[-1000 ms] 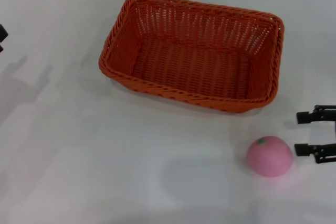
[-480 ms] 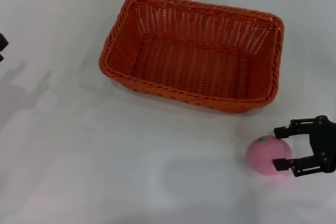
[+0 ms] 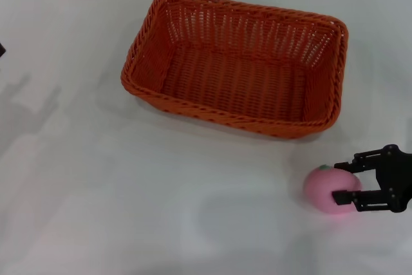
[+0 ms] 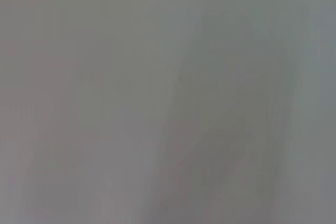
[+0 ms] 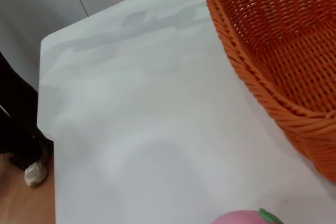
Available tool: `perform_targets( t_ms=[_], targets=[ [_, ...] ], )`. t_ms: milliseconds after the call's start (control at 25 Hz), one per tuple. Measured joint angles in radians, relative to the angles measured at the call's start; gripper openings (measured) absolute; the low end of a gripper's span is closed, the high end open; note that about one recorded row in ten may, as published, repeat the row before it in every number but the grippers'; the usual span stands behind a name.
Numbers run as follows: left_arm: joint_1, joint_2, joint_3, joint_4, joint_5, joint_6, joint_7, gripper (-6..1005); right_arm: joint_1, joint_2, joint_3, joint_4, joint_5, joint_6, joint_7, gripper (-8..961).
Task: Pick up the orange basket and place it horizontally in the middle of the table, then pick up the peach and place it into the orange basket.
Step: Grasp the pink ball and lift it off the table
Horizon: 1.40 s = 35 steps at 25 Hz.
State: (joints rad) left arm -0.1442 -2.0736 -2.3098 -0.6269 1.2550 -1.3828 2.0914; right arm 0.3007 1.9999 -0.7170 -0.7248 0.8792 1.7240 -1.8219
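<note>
The orange basket [image 3: 235, 62] lies open side up on the white table [image 3: 96, 178], towards the back and near the middle; it shows too in the right wrist view as the orange basket [image 5: 283, 51]. The pink peach [image 3: 325, 191] rests on the table in front of the basket's right end, and the peach [image 5: 244, 217] just shows in the right wrist view. My right gripper [image 3: 341, 181] is open at the peach's right side, one black finger by its far edge and the other over its near half. Only a dark sliver of my left gripper [image 3: 1, 49] shows at the table's far left edge.
The left wrist view holds only a blurred grey surface. In the right wrist view the table's left edge [image 5: 44, 93] drops to a wooden floor, where a person's shoe [image 5: 35, 173] stands.
My right gripper has come in from the right edge to the peach, and its fingers now stand closer together around it. The left gripper has slid almost out of view. Basket and peach have not moved.
</note>
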Motion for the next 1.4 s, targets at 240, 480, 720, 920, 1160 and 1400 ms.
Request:
perform_targets(
  t_ms=[240, 480, 720, 920, 1160, 1400],
  targets=[
    [0.0, 0.0, -0.015, 0.002, -0.001, -0.004, 0.013, 684, 0.001, -0.001, -0.005, 0.001, 0.003, -0.002, -0.01, 517],
    [0.0, 0.001, -0.015, -0.001, -0.001, 0.003, 0.015, 684, 0.0, 0.001, 0.0, 0.001, 0.009, 0.012, -0.042, 341],
    [0.0, 0.001, -0.026, -0.001, 0.001, 0.005, 0.027, 683, 0.0, 0.001, -0.009, -0.006, 0.029, 0.084, -0.049, 305],
    [0.0, 0.001, -0.032, 0.0, 0.003, 0.005, 0.029, 683, 0.004, 0.0, -0.013, -0.002, 0.039, 0.117, -0.052, 282],
    [0.008, 0.001, -0.041, 0.0, 0.005, 0.003, 0.029, 683, 0.005, -0.001, -0.168, -0.007, 0.148, 0.13, -0.041, 235],
    [0.011, 0.001, -0.042, -0.001, 0.006, 0.005, 0.034, 684, 0.009, -0.001, -0.267, -0.008, 0.288, 0.13, -0.046, 188]
  ],
)
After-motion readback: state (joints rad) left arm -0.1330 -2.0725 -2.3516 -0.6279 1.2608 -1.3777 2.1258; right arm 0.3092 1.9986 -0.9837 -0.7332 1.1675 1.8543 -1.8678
